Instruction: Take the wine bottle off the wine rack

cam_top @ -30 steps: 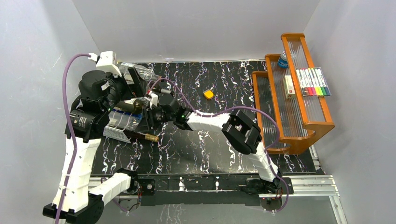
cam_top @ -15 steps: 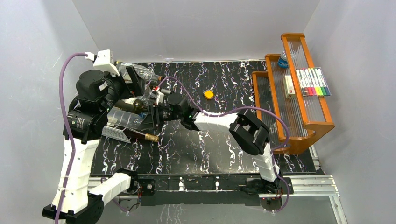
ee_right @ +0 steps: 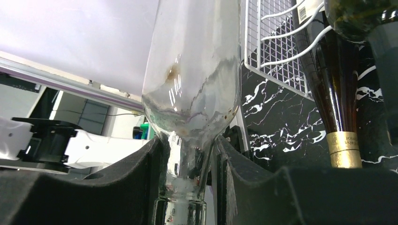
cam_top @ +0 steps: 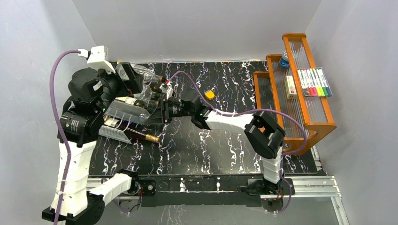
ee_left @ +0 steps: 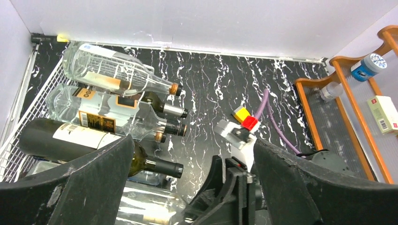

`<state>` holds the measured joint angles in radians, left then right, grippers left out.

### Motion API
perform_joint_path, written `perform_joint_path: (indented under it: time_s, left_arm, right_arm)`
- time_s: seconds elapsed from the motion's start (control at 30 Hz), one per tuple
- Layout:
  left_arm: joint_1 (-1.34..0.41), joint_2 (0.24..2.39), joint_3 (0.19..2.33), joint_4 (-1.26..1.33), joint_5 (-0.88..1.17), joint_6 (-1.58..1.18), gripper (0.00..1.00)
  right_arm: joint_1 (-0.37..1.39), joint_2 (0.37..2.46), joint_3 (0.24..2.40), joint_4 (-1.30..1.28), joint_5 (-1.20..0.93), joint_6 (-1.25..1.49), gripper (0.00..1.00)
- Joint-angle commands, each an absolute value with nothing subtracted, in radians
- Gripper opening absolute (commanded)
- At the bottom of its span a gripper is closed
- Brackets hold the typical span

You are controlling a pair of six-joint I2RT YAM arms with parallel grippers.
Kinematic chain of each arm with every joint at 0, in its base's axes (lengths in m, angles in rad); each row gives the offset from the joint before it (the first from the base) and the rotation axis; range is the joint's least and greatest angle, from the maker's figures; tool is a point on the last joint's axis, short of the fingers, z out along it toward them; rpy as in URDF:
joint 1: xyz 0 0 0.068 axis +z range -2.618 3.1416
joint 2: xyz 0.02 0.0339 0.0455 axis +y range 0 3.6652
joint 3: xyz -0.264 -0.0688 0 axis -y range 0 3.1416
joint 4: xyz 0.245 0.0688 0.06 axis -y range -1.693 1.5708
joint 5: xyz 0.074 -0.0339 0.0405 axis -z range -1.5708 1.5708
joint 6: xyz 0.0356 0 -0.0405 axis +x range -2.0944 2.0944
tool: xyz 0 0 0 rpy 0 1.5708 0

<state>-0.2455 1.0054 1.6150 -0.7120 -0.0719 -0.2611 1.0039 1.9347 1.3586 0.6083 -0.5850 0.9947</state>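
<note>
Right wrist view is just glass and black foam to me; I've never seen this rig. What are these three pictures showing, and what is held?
Two robot arms are bolted at the near edge of a black marbled table. The top view looks down from behind them; each wrist view rides on an arm and sees its own tool. The black foam in the right wrist view is the right tool, shut on the neck of a clear glass bottle next to the white wire wine rack. The left tool is open and empty, facing more bottles lying in the rack. An orange tiered shelf with markers stands at the table's right; a small yellow block lies mid-table.
</note>
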Motion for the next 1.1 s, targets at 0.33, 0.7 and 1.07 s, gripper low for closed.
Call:
perform_joint_path:
  time_s: [0.33,0.7,1.07]
  left_arm:
    - [-0.247,1.043,1.684,-0.676,-0.044,-0.237,0.98]
    - [-0.247,1.114,1.669,-0.632,0.084,-0.233,0.98]
    - [-0.248,1.244,1.598,-0.518,0.344,-0.284,0.98]
  right_arm:
    - [0.832,1.547,1.206,0.708,-0.652,1.034,0.0]
    - [0.549,1.247,1.072,0.374,-0.717,0.959,0.0]
    - [0.286,1.04,0.98,-0.02,-0.794,0.857,0.0]
